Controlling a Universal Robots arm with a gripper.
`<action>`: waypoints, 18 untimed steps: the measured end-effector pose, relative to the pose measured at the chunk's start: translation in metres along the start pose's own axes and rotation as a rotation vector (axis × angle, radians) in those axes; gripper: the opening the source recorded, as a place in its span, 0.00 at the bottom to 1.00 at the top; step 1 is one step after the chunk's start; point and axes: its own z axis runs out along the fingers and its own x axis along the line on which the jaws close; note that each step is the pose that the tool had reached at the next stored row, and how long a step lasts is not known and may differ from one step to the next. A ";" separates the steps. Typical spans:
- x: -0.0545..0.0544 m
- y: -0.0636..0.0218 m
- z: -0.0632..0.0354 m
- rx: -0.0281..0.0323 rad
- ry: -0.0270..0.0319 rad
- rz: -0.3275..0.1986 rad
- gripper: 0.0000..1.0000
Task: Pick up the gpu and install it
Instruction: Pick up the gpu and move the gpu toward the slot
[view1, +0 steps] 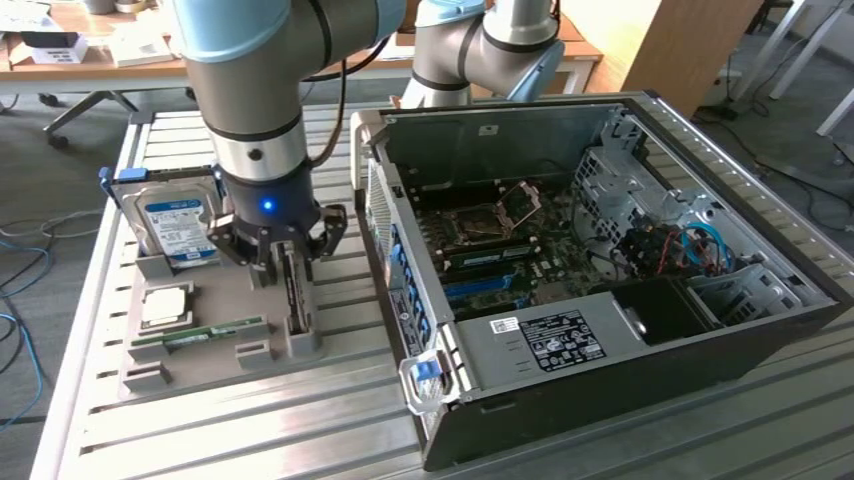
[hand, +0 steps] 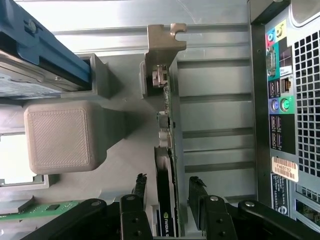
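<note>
Two arms, and mine is the nearer one. The gripper (view1: 287, 272) is down over the grey printed fixture (view1: 224, 300) on the slatted aluminium table (view1: 267, 420), just off the exterior view's left of the open PC case (view1: 747, 300).

The gpu (view1: 296, 305) stands on edge in its slot in that fixture, not yet lifted. In the wrist view I look straight along it. The gpu (hand: 169, 125) is a thin dark card seen edge-on, with its metal bracket (hand: 166, 37) at the far end, away from the gripper (hand: 169, 195).

Key relation: the card is directly between the jaws, not off to either side. Its long axis runs lengthways through the gap, and one of the two fingers (hand: 197, 195) sits on each flat face, so the closing line crosses the card's thickness. I judge that alignment good, roughly centred.

Jaws are apart and straddling the card, with a sliver of gap on both sides, so I call it not gripping.

Other parts sit untouched:
- The hard drive (view1: 178, 225) is upright at the fixture's far end.
- The CPU (view1: 167, 303) lies flat and the memory stick (view1: 200, 333) stands on edge nearer the camera.

In the exterior view the case lies on its side with the motherboard exposed. Its blue expansion slots (view1: 487, 290) are well apart from the card. The case's rear I/O panel (hand: 280, 90) shows just beside the fixture in the wrist view.
</note>
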 end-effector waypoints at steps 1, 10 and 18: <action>0.000 0.0000 0.0008 0.0000 0.0000 0.000 0.47; 0.000 -0.0002 0.0044 0.0001 0.0001 0.000 0.47; 0.000 0.0005 0.0049 0.0000 0.0000 0.000 0.47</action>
